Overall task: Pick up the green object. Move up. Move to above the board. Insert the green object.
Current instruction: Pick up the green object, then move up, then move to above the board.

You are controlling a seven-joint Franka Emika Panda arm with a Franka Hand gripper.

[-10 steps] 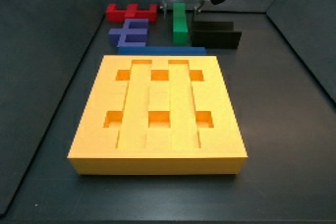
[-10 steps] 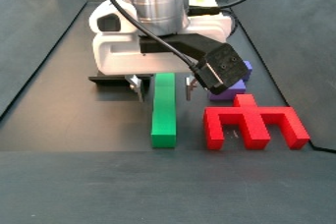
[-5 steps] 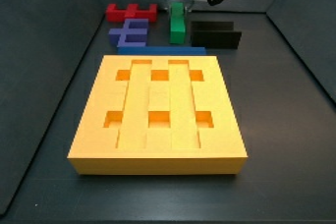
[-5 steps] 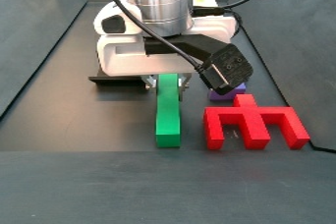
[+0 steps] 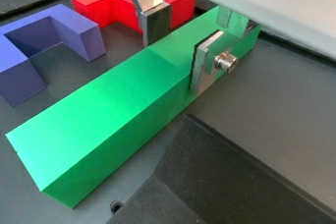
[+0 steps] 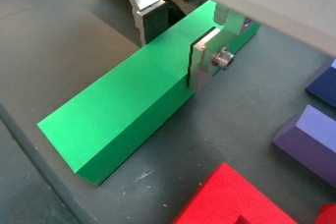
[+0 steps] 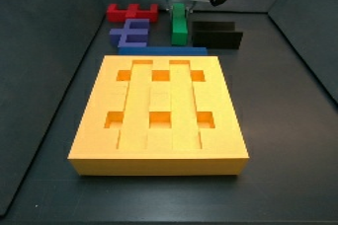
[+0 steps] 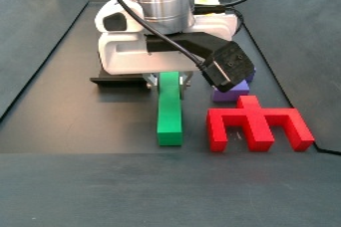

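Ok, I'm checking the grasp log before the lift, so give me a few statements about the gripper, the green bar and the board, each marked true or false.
1. The gripper has a finger on each long side of the green object. True.
2. The green object already sits in a groove of the board. False: it is behind the board, under the gripper.
3. The board's six square holes are all empty. True.
4. In a side view the red piece lies on top of the green object. False: it lies beside it.
5. The gripper hovers above the board. False: it is at the green object.
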